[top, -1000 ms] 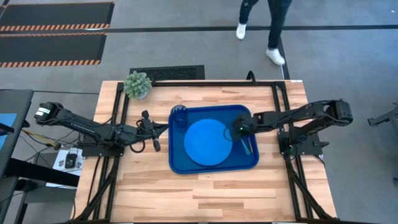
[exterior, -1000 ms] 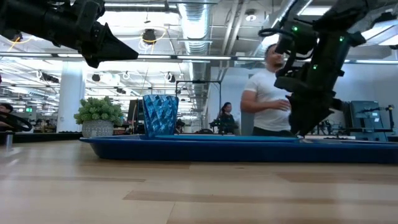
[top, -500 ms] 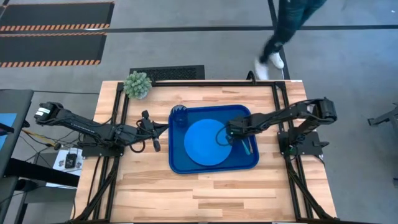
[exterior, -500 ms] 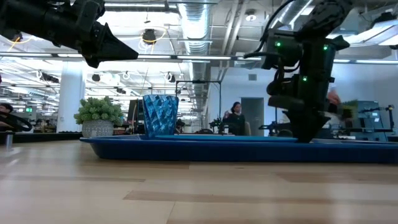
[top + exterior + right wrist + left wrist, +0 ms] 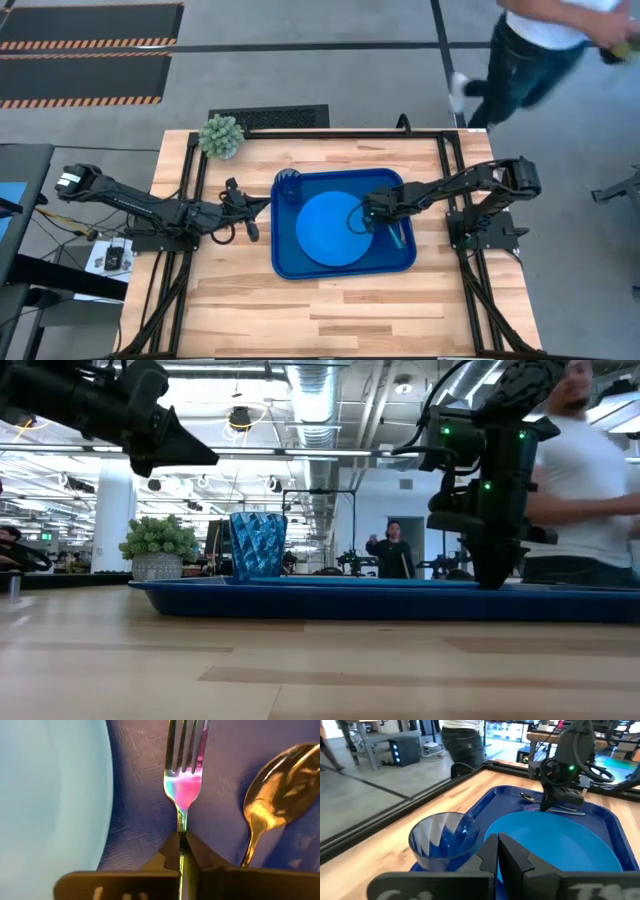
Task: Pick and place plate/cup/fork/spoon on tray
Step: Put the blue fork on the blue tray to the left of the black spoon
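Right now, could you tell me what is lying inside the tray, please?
The tray holds the plate, the cup at a corner, and beside the plate the fork and spoon. The right tool is shut on the fork, covering its handle.

Large dark-blue rectangular plastic tray [image 5: 285,262] at the middle of the wooden counter [image 5: 330,300]. On the tray: round light-blue plate [image 5: 330,228] at centre; small dark-blue translucent tumbler [image 5: 289,183] in the far left corner; slim fork [image 5: 183,765] and dark metallic spoon [image 5: 270,805] side by side along the right edge, just beside the plate. Green potted plant [image 5: 221,135] at the counter's far left corner, off the tray. Right gripper [image 5: 368,210] over the plate's right rim, fingers [image 5: 170,852] on the fork's handle. Left gripper [image 5: 262,203] left of the tray.
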